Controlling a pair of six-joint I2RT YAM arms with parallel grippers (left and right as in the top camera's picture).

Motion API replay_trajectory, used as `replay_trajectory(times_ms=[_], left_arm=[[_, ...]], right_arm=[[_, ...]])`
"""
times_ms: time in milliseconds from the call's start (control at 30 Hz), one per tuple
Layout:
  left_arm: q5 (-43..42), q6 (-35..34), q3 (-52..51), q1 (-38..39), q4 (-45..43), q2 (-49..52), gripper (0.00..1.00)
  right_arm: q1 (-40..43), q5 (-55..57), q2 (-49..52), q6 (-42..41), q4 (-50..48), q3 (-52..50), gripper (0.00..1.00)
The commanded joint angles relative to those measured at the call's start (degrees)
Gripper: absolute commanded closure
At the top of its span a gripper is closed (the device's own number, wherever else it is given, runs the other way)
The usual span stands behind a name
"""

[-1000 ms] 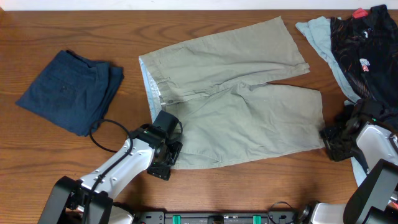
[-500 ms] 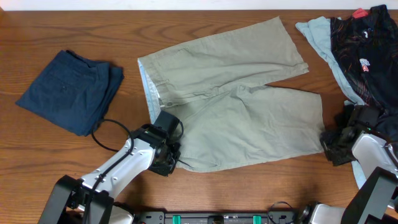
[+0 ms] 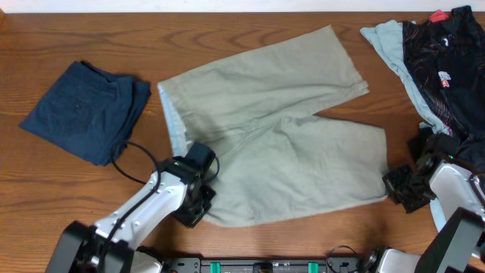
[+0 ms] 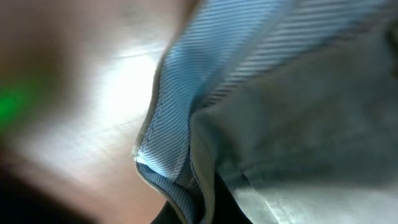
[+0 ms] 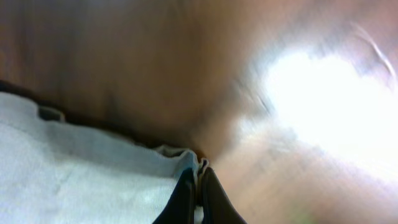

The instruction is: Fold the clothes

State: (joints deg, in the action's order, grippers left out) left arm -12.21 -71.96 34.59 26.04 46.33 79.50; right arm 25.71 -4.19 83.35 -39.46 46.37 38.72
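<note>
Overhead first: the khaki shorts lie spread flat in the middle of the wooden surface, waistband to the left, both legs running off to the right, and a strip of pale blue lining showing along the waist edge. The left tool sits at the near corner of the waistband, right on the cloth. The right tool is at the near leg's hem corner, touching it too. From up here I can't really see how either one's fingers stand.

Stuff around: a folded navy garment lies close by on the left. A heap on the far right has a black patterned garment lying over a pale blue garment, and it sits near the far leg's hem but apart from it. A black cable loops off the left arm onto the wood. Nothing lies on top of the shorts.

Left wrist view is blurry but clear enough: the left tool is clamped together on the waistband, with the striped blue lining bunched above it and khaki cloth to the right. There's glare on the surface behind.

Right wrist view: the right tool has its fingers pressed together on a little pleat of the shorts at the hem corner. The rest is brown surface with a bright glare patch.
</note>
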Motion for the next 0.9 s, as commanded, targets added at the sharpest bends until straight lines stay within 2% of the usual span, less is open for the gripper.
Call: replay_trajectory(times_ms=[0, 167, 300, 467, 600, 733, 867], left_arm=[[2.0, 6.1, -0.4, 0.0, 4.0, -5.5, 0.94], [2.6, 9.4, 2.0, 0.0, 12.0, -16.5, 0.94], [2.9, 9.4, 3.2, 0.0, 13.3, -25.8, 0.94], [7.3, 9.4, 3.3, 0.0, 9.0, -36.6, 0.94], [14.8, 9.4, 3.3, 0.0, 3.8, -42.1, 0.94], [20.8, 9.4, 3.3, 0.0, -2.3, -42.1, 0.94], [21.7, 9.4, 3.3, -2.4, -8.0, -38.8, 0.94]], right_arm=[[0.2, 1.2, -5.1, 3.6, 3.7, 4.2, 0.99], [0.3, 1.3, -13.6, 6.7, 9.7, 9.9, 0.99], [0.2, 0.3, -18.4, 12.6, 11.8, 15.4, 0.99], [0.0, -2.9, -20.2, 17.4, 12.5, 23.0, 0.99], [-2.3, -4.2, -19.7, 17.5, 9.5, 27.8, 0.99], [-7.0, -4.2, -17.4, 17.5, 4.3, 31.4, 0.99], [-12.1, -4.0, -12.6, 17.4, 1.3, 35.3, 0.99]])
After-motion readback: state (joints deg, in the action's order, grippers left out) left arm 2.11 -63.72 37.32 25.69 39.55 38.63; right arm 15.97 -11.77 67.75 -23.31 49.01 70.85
